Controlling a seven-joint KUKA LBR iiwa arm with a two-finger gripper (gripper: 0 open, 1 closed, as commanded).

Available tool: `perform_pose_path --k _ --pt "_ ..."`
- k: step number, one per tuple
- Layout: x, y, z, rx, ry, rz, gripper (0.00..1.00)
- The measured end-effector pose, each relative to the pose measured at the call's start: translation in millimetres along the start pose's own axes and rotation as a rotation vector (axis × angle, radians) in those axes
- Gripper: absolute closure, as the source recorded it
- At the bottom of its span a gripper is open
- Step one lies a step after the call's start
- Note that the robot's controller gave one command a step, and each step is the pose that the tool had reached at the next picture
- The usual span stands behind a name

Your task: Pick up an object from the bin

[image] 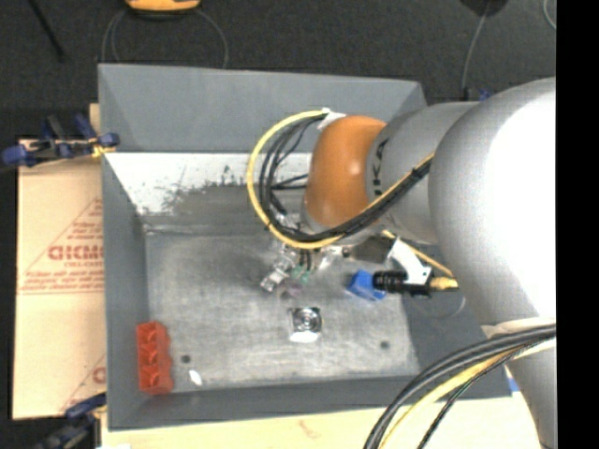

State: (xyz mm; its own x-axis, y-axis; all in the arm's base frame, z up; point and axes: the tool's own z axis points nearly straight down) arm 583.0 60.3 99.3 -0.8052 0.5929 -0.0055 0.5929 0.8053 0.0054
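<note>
My gripper (279, 277) hangs low over the middle of the bin floor, its silvery tip showing just below the orange wrist cover. A small shiny silver and white round thing (304, 324) lies on the floor just in front of the tip, apart from it. To the right of the gripper lies a blue piece (364, 285), joined to or touching a black, white and yellow tool (412, 279). I see nothing held at the gripper's tip.
A red-orange ridged block (154, 354) sits in the bin's front left corner, with a tiny white scrap (195, 378) beside it. The arm and its cables cover the bin's right and back middle. The left half of the floor is bare metal.
</note>
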Motion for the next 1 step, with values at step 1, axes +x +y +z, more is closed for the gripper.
perform_pose_path --k 1 --pt "-2.8 1.2 -60.7 -0.001 -0.001 -0.006 1.0"
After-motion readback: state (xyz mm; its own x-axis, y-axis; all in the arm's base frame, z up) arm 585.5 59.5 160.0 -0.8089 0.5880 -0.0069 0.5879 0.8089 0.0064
